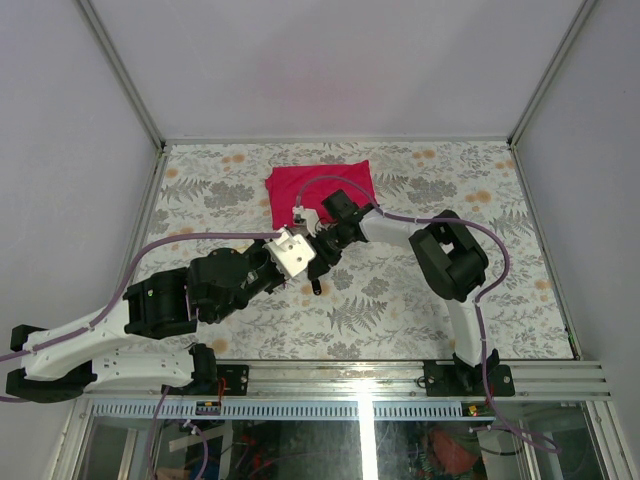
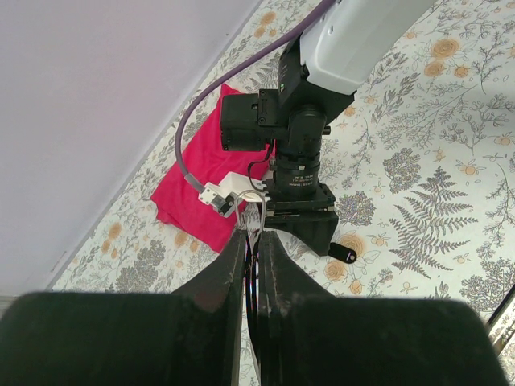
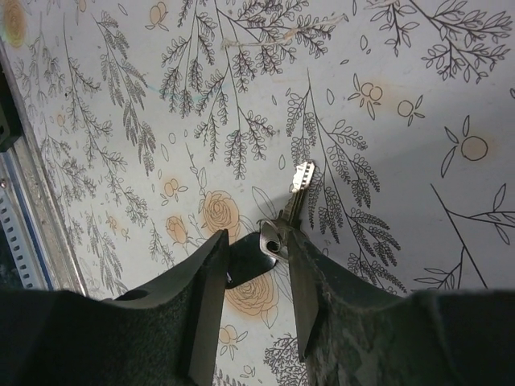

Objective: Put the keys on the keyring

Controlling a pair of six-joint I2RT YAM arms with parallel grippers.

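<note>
My left gripper [image 2: 252, 241] is shut on the thin silver keyring [image 2: 253, 273], which stands edge-on between its fingers. It is held well above my right gripper [image 2: 299, 211]. In the right wrist view, my right gripper [image 3: 256, 265] has its fingers apart and hangs low over the table. A key with a black head [image 3: 245, 259] and a silver blade [image 3: 301, 183] lies between its fingertips. The same black-headed key [image 2: 344, 254] shows on the table in the left wrist view and in the top view [image 1: 316, 290]. The grippers do not meet. An all-silver key also shows in the right wrist view.
A red cloth [image 1: 320, 188] lies flat behind the grippers; it also shows in the left wrist view [image 2: 201, 189]. The table has a floral cover [image 1: 480, 200] with walls on three sides. The right arm's elbow [image 1: 450, 255] stands to the right.
</note>
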